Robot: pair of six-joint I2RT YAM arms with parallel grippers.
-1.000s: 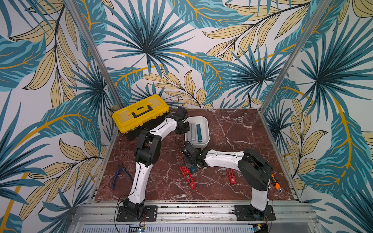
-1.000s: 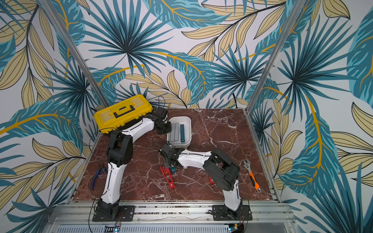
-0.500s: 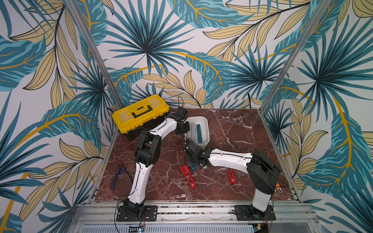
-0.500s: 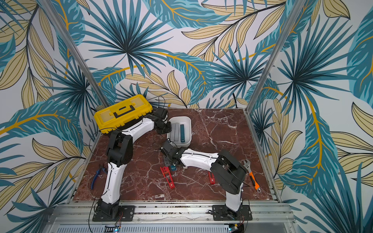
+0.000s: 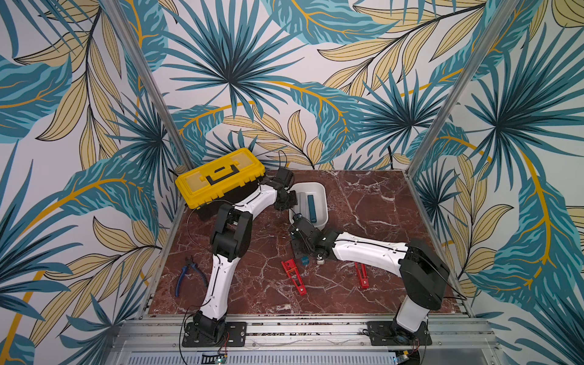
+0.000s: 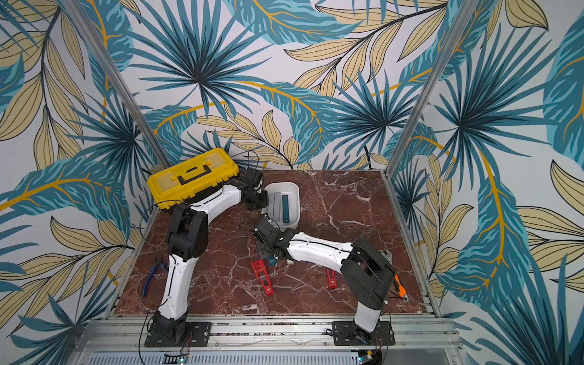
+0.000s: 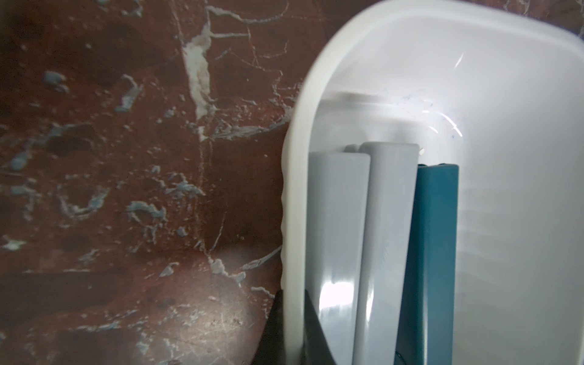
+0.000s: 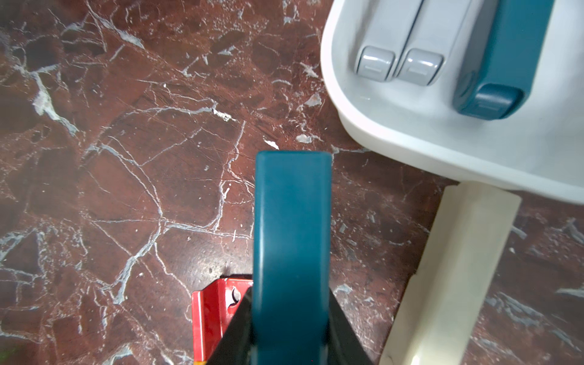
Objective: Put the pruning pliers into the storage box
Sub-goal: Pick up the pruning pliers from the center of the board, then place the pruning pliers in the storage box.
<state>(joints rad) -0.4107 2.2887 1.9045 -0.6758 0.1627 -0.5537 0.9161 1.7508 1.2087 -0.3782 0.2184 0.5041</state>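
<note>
Teal pliers (image 8: pixel 292 237) | grasped by right gripper (image 8: pixel 290 316) near table (image 5: pixel 373 202) middle, long axis pointing toward far edge | box (image 8: pixel 410 132) just past its tip, slightly toward right edge | left gripper (image 7: pixel 292 319) clenched on box rim

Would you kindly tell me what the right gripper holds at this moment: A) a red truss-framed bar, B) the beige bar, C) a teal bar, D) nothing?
C: in the right wrist view the right gripper is shut on a teal bar, just outside the storage box.

White storage box (image 8: pixel 410 139) — teal pliers (image 8: pixel 292 221), grey pliers (image 8: pixel 388 28).
</note>
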